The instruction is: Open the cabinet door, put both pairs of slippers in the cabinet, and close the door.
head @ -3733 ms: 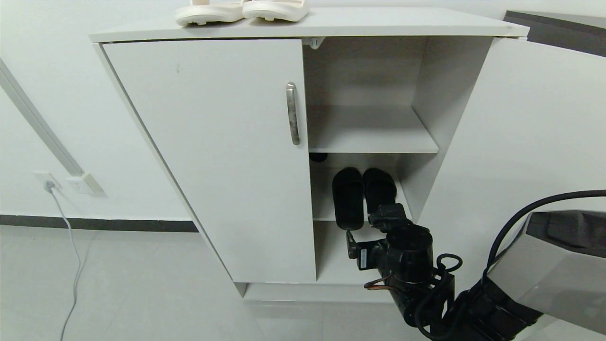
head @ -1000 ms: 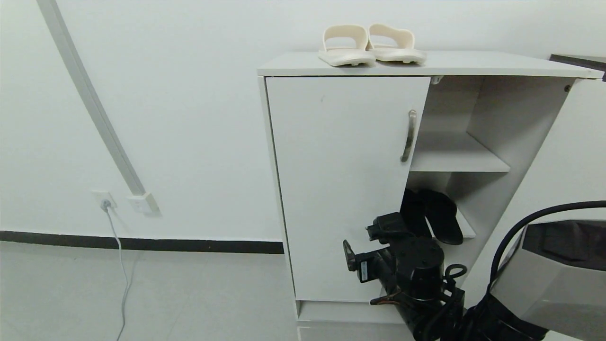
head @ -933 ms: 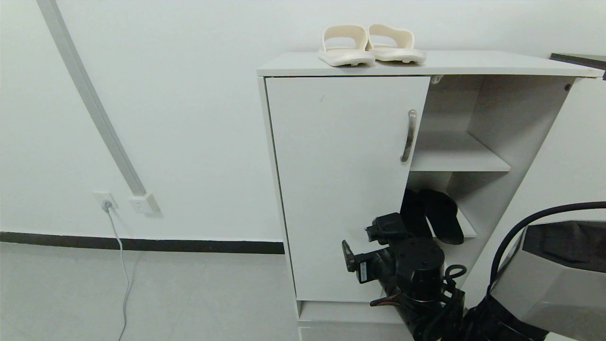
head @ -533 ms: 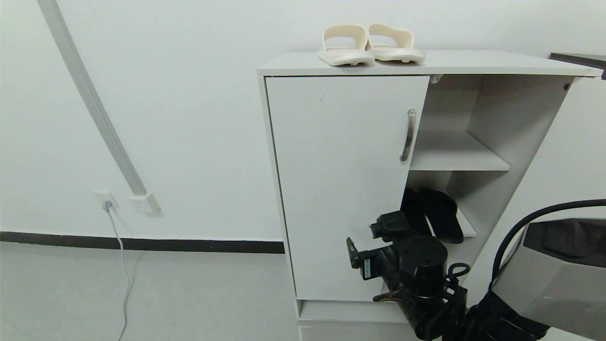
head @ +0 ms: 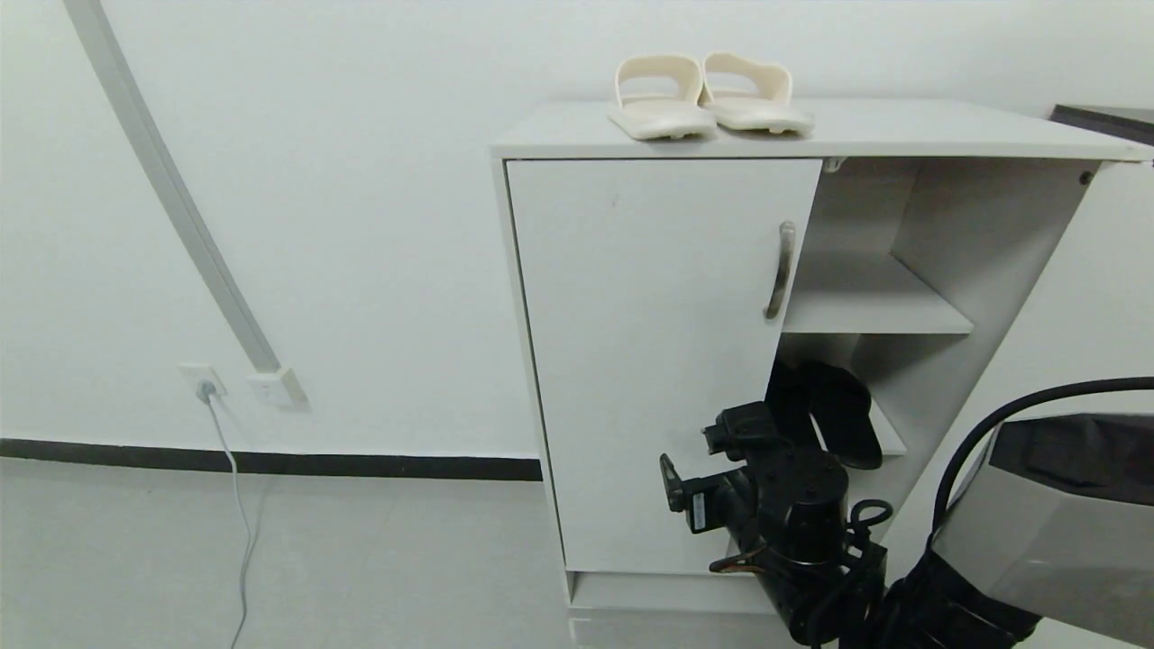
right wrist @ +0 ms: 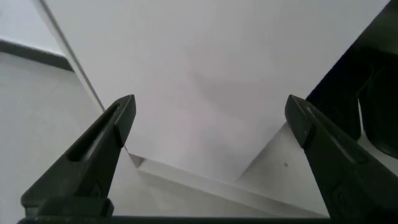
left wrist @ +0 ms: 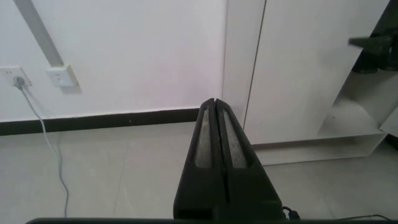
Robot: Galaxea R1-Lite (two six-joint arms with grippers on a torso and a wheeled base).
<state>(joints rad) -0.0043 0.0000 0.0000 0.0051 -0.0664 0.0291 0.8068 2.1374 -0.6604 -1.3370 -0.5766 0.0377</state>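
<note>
The white cabinet (head: pixel 902 126) has its left door (head: pixel 649 342) closed and its right door (head: pixel 1073 288) swung open. A cream pair of slippers (head: pixel 708 95) rests on the cabinet top. A black pair of slippers (head: pixel 834 415) lies on the middle shelf inside, also seen at the edge of the right wrist view as the black slippers (right wrist: pixel 373 93). My right gripper (head: pixel 741 424) hangs low in front of the left door, just outside the opening; my right gripper (right wrist: pixel 211 109) is open and holds nothing. My left gripper (left wrist: pixel 214 109) is shut and empty, over the floor left of the cabinet.
The upper shelf (head: pixel 865 311) is bare. A wall socket with a grey cable (head: pixel 206 389) and a slanted conduit (head: pixel 171 198) are on the wall at left. Open floor (head: pixel 270 559) lies left of the cabinet. A dark surface (head: pixel 1100 122) sits behind the cabinet at right.
Since 3.7 s ago the whole head view has shifted, so the cabinet now shows farther right. My right gripper has drawn back from the black slippers, which stay on the shelf.
</note>
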